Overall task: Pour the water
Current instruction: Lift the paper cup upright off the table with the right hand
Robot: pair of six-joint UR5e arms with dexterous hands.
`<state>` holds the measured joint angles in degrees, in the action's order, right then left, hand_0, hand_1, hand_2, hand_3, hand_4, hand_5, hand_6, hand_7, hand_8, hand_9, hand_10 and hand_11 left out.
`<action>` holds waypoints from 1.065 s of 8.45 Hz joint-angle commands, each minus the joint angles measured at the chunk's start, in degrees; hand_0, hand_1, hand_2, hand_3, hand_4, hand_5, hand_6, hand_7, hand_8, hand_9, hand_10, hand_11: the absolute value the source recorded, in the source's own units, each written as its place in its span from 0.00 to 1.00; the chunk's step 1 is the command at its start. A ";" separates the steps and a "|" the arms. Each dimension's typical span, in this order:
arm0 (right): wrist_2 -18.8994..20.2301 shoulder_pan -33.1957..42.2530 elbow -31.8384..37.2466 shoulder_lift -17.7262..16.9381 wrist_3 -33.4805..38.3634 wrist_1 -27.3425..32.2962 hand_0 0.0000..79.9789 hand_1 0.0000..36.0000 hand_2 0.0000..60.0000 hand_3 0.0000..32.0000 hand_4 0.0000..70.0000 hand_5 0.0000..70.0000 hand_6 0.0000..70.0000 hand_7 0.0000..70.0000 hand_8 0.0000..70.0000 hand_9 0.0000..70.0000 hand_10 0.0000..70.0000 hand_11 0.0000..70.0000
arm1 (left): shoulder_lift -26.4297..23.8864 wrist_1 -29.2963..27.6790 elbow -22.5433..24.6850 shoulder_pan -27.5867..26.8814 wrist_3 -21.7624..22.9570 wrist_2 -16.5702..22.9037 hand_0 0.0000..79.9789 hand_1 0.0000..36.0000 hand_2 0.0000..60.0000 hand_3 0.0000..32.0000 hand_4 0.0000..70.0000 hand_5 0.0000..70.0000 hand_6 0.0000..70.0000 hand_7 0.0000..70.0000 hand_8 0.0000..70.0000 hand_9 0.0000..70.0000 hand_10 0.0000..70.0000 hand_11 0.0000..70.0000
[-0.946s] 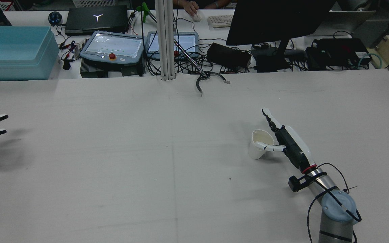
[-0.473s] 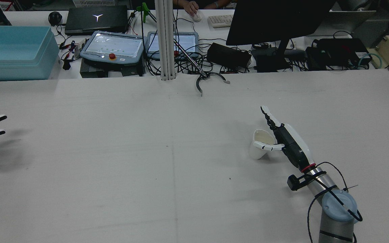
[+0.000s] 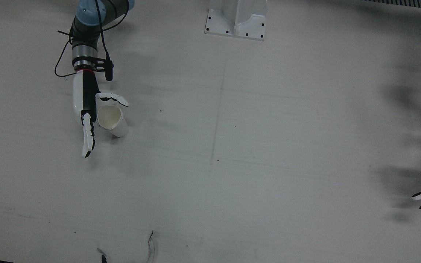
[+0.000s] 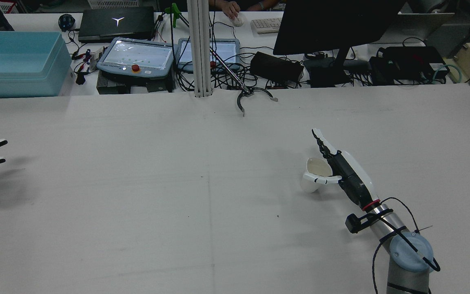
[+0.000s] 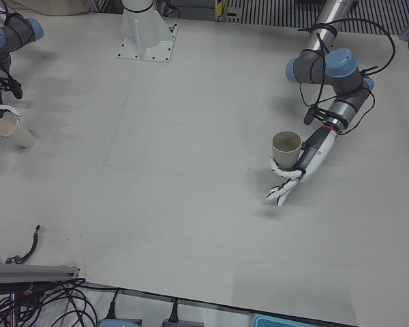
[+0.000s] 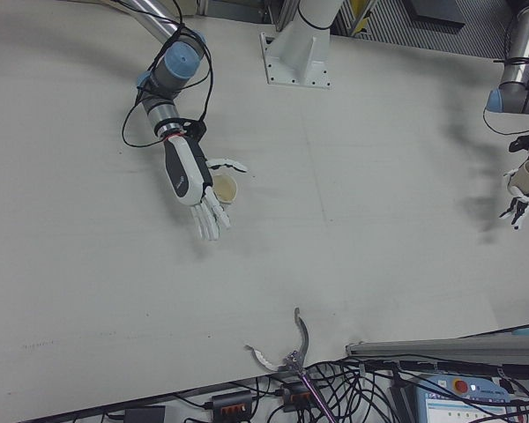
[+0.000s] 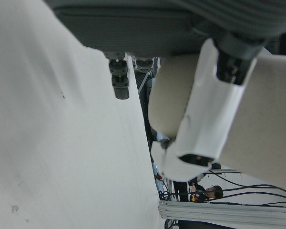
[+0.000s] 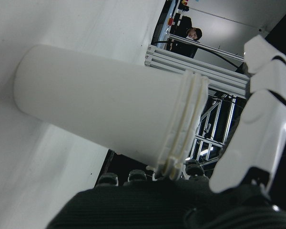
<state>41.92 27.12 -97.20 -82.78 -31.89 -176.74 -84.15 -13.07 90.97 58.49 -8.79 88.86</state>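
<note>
Start on the left of the rear view. Your left hand [image 5: 291, 178] is far out at the edge of the picture. In the left-front view it is wrapped around a tan paper cup [image 5: 285, 146], and the cup is upright and lifted off the worktop. I cannot see if there is water in it.

Now look to the right. Your right hand [image 4: 343, 169] has a white cup [image 4: 314, 173] against its palm. The thumb curls across the near side of the cup, but the long fingers [image 3: 88, 137] point straight out and do not wrap it. The cup is about upright, with its open top facing up. Its bottom looks just off the worktop, or barely on it. So the hold looks loose, more of a hook than a squeeze.

The two cups are well apart, at opposite sides of the worktop. No pouring has begun, as far as I can judge. You still need to bring the cups together and tip one over the other.
</note>
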 commanded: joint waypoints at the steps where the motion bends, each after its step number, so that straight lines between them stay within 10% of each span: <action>1: 0.00 -1.10 0.43 -0.10 -0.28 0.00 0.57 0.50 0.37 0.16 0.00 0.04 0.00 0.00 0.01 0.00 0.00 0.00 | 0.04 -0.12 0.00 -0.04 0.00 0.00 1.00 1.00 1.00 0.00 1.00 1.00 0.20 0.15 0.07 0.01 0.16 0.28; 9: -0.09 -1.72 2.89 0.07 -0.46 0.08 0.57 0.46 0.36 0.18 0.00 0.04 0.00 0.00 0.03 0.00 0.00 0.00 | 0.04 -0.12 0.08 0.05 -0.09 0.00 1.00 1.00 1.00 0.00 1.00 1.00 0.21 0.15 0.07 0.01 0.16 0.28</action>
<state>41.80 25.47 -94.49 -82.78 -32.34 -176.67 -84.11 -13.18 90.97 58.45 -8.89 88.86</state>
